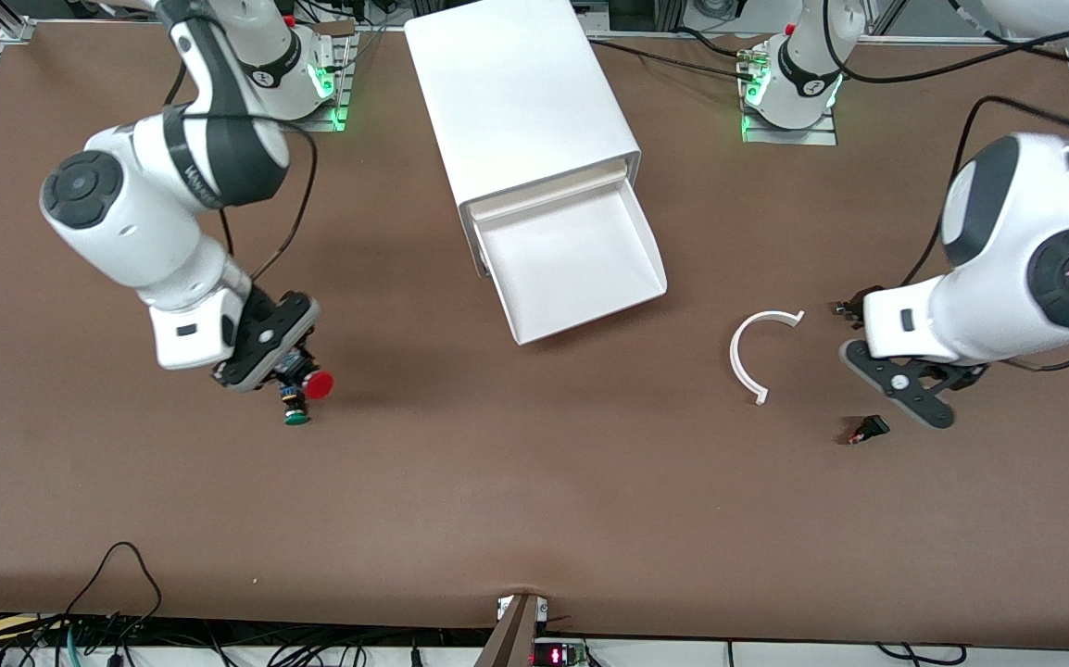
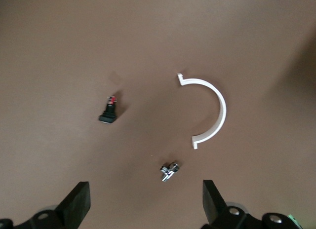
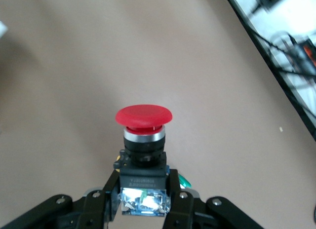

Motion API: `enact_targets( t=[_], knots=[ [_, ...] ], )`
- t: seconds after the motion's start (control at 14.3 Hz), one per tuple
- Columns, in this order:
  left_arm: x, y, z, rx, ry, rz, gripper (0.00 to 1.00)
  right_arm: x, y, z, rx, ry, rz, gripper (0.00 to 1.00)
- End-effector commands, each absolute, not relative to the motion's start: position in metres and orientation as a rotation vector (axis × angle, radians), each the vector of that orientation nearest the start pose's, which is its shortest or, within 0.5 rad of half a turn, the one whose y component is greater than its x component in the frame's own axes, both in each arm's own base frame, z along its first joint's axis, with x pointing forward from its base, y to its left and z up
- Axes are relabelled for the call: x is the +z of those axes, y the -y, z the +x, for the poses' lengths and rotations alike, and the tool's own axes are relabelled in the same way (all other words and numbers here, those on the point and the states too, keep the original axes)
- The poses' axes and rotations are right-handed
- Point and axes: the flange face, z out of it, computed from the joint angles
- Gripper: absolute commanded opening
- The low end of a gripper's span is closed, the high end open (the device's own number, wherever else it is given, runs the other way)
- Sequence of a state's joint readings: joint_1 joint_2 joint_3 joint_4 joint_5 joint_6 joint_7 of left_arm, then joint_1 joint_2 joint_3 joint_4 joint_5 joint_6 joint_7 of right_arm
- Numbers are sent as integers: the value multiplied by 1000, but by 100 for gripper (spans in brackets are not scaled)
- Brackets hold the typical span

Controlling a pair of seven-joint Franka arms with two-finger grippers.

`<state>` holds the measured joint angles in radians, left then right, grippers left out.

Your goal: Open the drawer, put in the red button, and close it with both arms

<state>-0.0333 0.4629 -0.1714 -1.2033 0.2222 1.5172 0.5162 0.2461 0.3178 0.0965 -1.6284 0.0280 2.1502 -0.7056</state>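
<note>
Brown table [image 1: 534,519] fills my front view, with a white cabinet [image 1: 516,102] near the middle of its edge where the arm bases stand. I see one drawer [image 1: 576,259] pulled out of it toward the front camera, its tray bare white inside; I cannot tell from above which level it is.

My right gripper [image 1: 298,371] hangs over the table toward the right arm's end, its jaws pinching the red button [image 1: 318,384] by its block end. In the right wrist view the fingers [image 3: 175,199] clamp the dark body, and the round red cap [image 3: 143,115] points away from the gripper above a silver ring and black collar. A green-capped button [image 1: 295,417] shows just under the gripper in the front view; a sliver of green [image 3: 183,180] peeks beside the fingers in the wrist view.

My left gripper [image 1: 905,384] waits over the table toward the left arm's end, jaws spread wide and holding nothing; both fingertips [image 2: 79,202] frame the left wrist view. Below it lie a white C-shaped plastic piece [image 1: 757,357], a small black switch [image 1: 868,430] with a bit of red on it, and a tiny metal part [image 2: 169,171], all apart from one another.
</note>
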Motion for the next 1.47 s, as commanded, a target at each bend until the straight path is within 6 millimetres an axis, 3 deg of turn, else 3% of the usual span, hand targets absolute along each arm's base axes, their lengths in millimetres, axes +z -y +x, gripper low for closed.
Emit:
enact_targets(
  t=[0.0,0.21,0.56,0.98,1.19,1.4],
  knots=[
    [558,74,672,148,-980,-2814,100,455,-263,629,-273,1703,-2663,22],
    [566,54,671,144,-884,-2859,100,459,-309,615,-255,1903,-2594,22],
    [571,56,665,131,-474,-3021,100,454,-378,588,-232,2079,-2451,22],
    [568,48,666,130,-361,-3060,100,449,-405,571,-219,2141,-2392,22],
    [570,34,642,109,-307,-3121,100,453,-424,557,-214,2179,-2354,22],
    [566,12,597,-4,-181,-3159,100,460,-443,542,-169,2225,-2312,22]
  ],
)
